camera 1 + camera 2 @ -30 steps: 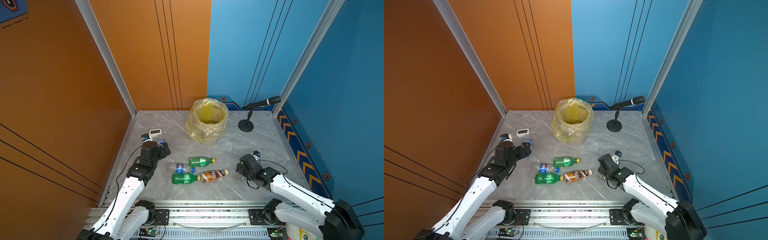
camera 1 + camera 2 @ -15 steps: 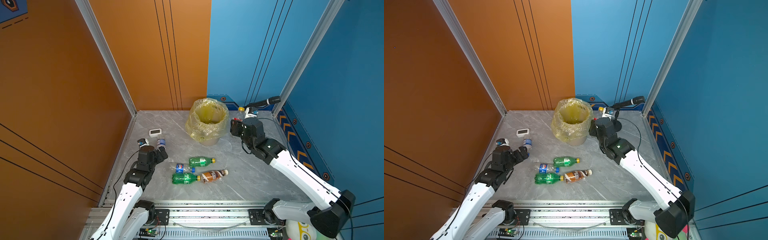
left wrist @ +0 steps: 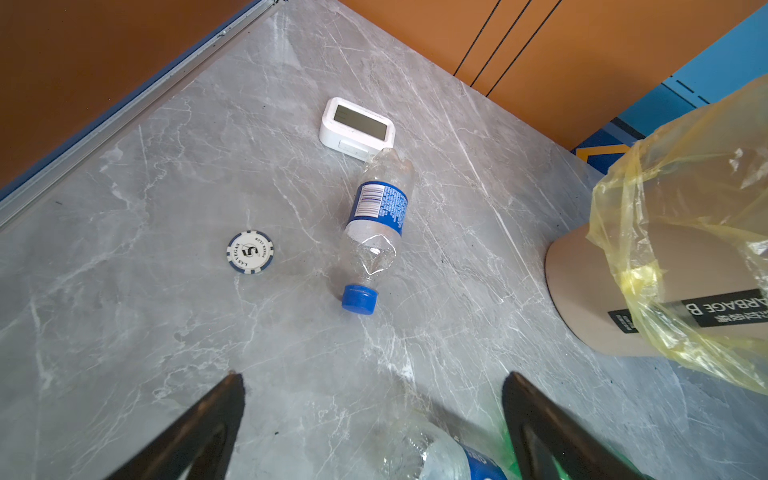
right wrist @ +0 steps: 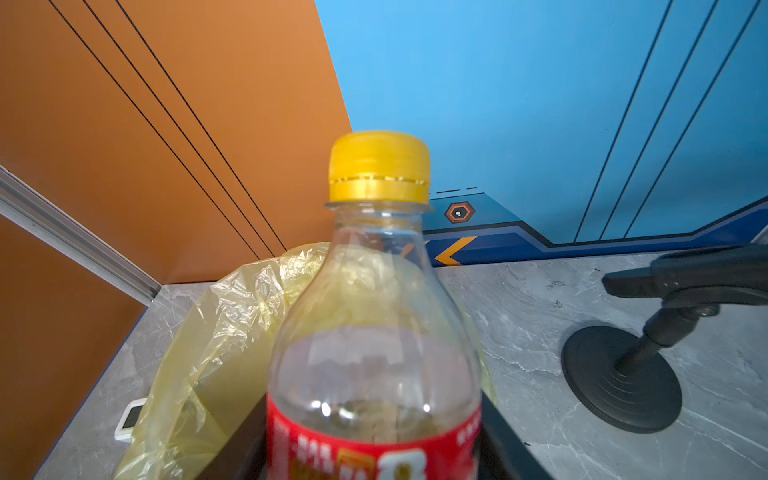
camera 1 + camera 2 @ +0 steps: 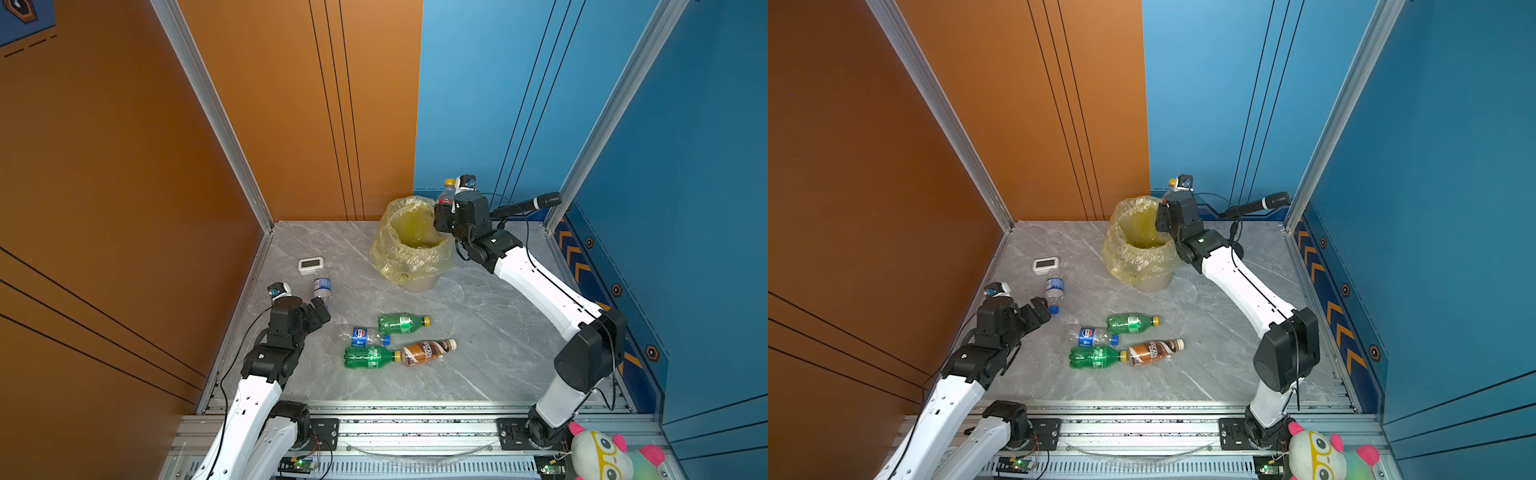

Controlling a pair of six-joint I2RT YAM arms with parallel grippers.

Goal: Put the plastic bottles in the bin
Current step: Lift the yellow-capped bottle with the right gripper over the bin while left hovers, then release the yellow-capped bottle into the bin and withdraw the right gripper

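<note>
We judge that the step in hand is dropping the clear red-label bottle (image 4: pixel 374 332) into the bin (image 5: pixel 415 280). In both top views this bottle stands upright at the right rim of the bin, in the upper middle of the frame. We cannot tell whether it is fully over the opening. To do the step well, we should first bring the bottle over the yellow-lined mouth. We should release it only when its base is inside the rim, so that it does not strike the edge and fall on the table.

At the lower left of a top view, the left gripper (image 5: pixel 319 311) hovers with its jaws wide apart and holds nothing. The small water bottle (image 3: pixel 376 224) lies just ahead of it, beside the white timer (image 5: pixel 310 265). In the lower middle, two green bottles (image 5: pixel 401 324), the Pepsi bottle (image 5: pixel 363 336) and the coffee bottle (image 5: pixel 428 351) lie close together on their sides. To the right of the bin, the right gripper (image 5: pixel 442 216) is clamped on the red-label bottle, whose yellow cap points up.
</note>
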